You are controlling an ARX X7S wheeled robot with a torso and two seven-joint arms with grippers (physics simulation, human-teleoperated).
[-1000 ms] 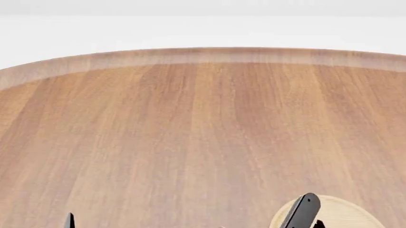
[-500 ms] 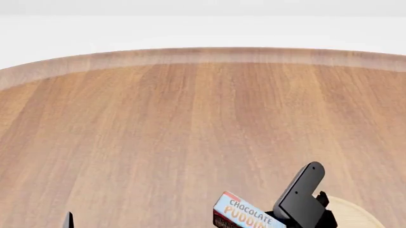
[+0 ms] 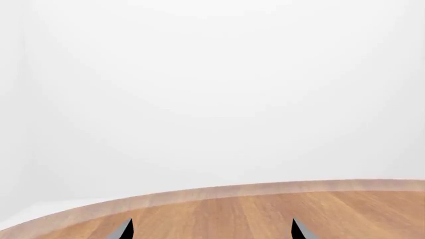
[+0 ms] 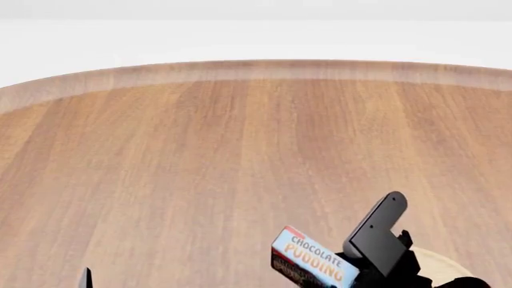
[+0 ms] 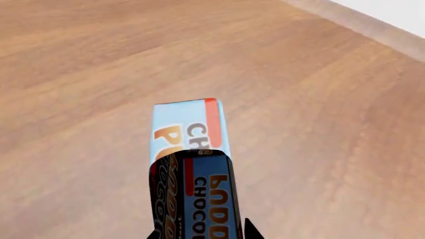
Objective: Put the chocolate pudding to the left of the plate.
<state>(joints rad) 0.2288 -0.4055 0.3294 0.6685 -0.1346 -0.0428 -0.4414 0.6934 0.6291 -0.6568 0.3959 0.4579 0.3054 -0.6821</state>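
Head view: right gripper (image 4: 361, 264) is holding the chocolate pudding (image 4: 313, 262), a small rectangular carton with a light blue top, red edge and dark brown front, tilted above the round wooden table (image 4: 200, 156). Just beside it, the pale plate (image 4: 438, 265) is peeking out. Left gripper (image 3: 211, 230) is showing only two fingertips spread apart. Smooth grained tabletop is stretching bare to its far curved edge.

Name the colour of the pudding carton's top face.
Light blue with a red edge on the chocolate pudding; right wrist view.
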